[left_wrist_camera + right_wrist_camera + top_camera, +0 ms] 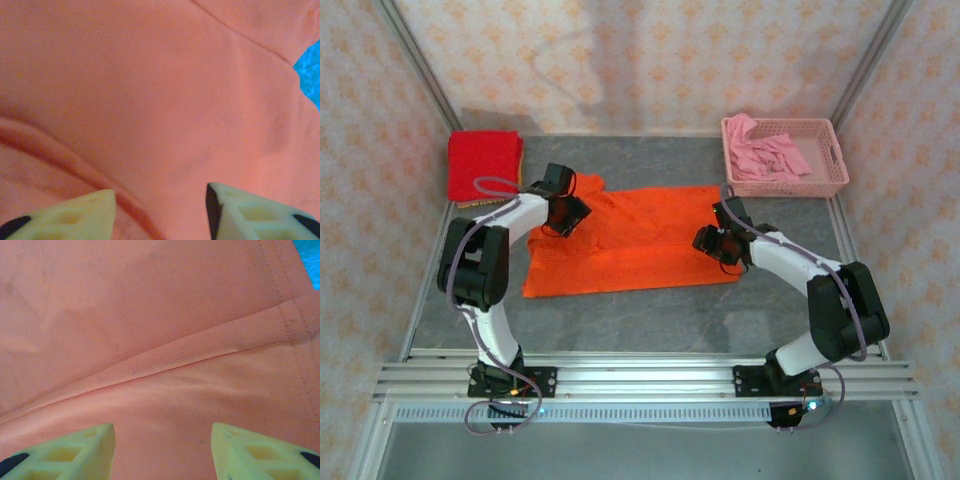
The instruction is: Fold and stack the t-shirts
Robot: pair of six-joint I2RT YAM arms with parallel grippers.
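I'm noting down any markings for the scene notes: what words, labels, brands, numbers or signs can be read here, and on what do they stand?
None: there is no readable text in these pictures.
The orange shirt shows plain cloth and seams, also in the wrist close-ups.
The folded red shirt and the pink basket bear no print.
The wallpaper carries only a repeating ornament.

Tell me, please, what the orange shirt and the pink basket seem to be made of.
The orange t-shirt: soft matte knit cloth; the right wrist view shows a fine pinhole texture and stitched seams, perhaps sports polyester. The pink basket: apparently rigid moulded plastic, smooth, with lattice walls and a handle cut-out.
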